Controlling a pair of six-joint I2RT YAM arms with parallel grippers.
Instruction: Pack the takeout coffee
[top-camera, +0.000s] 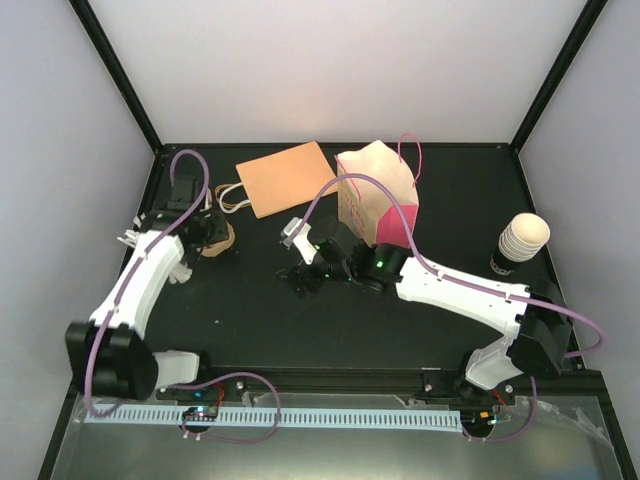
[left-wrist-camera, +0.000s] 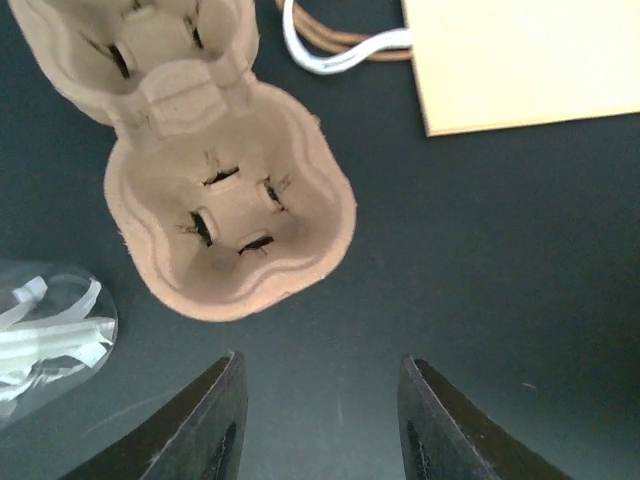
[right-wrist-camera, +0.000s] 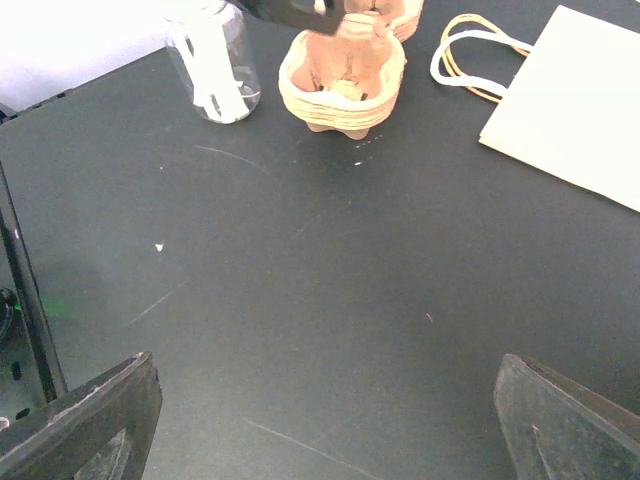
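The takeout coffee (top-camera: 520, 243), a stack of nested cream cups with a dark lower part, stands alone at the right of the table, far from both grippers. My left gripper (left-wrist-camera: 320, 358) hovers just short of the brown pulp carrier (left-wrist-camera: 230, 215), its jaws apart with only bare table between them. In the top view the left gripper (top-camera: 207, 232) sits over that carrier (top-camera: 218, 240). My right gripper (top-camera: 300, 278) is at mid-table, left of the upright paper bag (top-camera: 378, 195). In its wrist view the right gripper (right-wrist-camera: 325, 362) stands wide open over bare table.
A flat tan paper bag (top-camera: 287, 178) with looped handles lies at the back. A clear cup of white sticks (right-wrist-camera: 215, 60) stands left of the carrier (right-wrist-camera: 345, 80). The upright bag's pink handles rise near the right arm's cable.
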